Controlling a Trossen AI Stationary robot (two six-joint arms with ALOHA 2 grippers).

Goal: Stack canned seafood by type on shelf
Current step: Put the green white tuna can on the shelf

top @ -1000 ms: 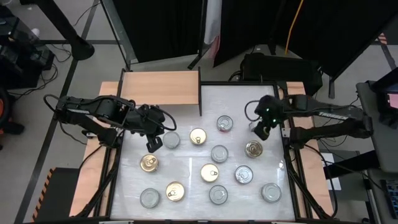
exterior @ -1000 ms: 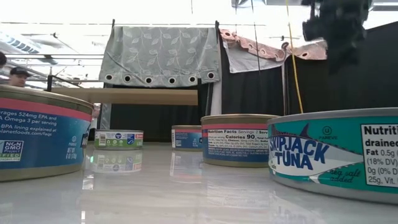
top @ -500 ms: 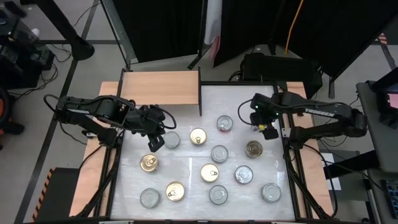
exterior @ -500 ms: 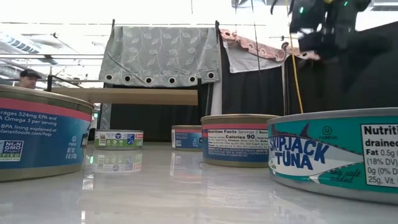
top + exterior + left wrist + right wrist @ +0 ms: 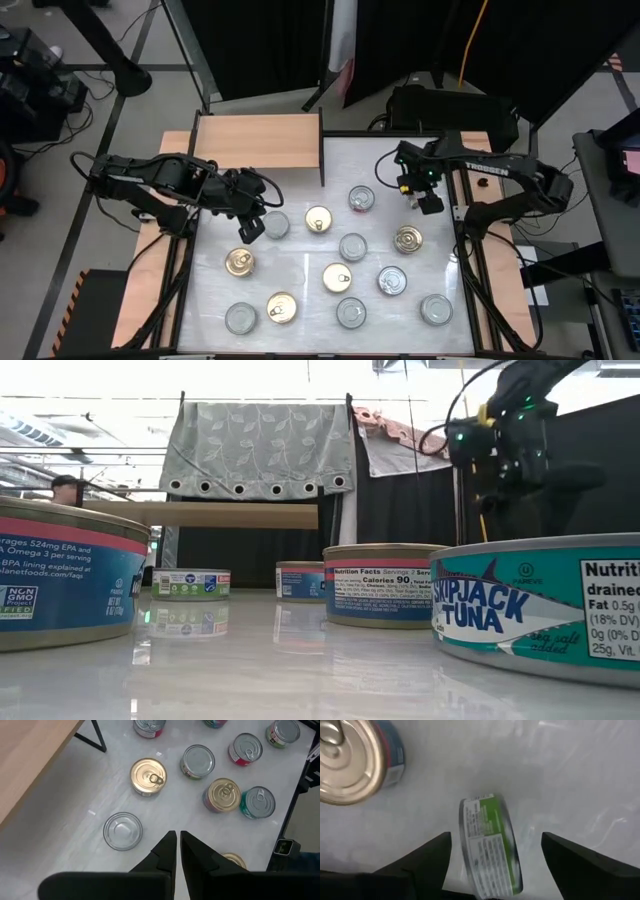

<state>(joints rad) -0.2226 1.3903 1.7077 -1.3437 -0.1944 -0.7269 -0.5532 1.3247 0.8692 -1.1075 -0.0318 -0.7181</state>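
While the left gripper (image 5: pixel 249 228) is sitting closed and empty at centre left of the high view, just beside a silver-lidded can (image 5: pixel 275 225), the right gripper (image 5: pixel 425 195) is doing the work at upper right, its fingers spread wide. Between those fingers, in the right wrist view, a green can (image 5: pixel 490 845) is showing its label side rather than its lid, so it looks to be lying tilted or on edge; I cannot tell whether the fingers are touching it, and I am judging it as not gripped.

That is the relation the coming move is turning on: the green can's flat faces are pointing sideways across the gap between the fingers, with its round rim running along the line of reach, so closing would be pinching it face to face rather than around its side. A gold-lidded can (image 5: pixel 350 765) is standing upright close by.

About thirteen cans are resting on the white table (image 5: pixel 300 290), well apart from one another. The shelf (image 5: pixel 258 142) is sitting at upper left of the high view with no cans on it, so stacking is not yet begun. It is lying much nearer the left arm than the right
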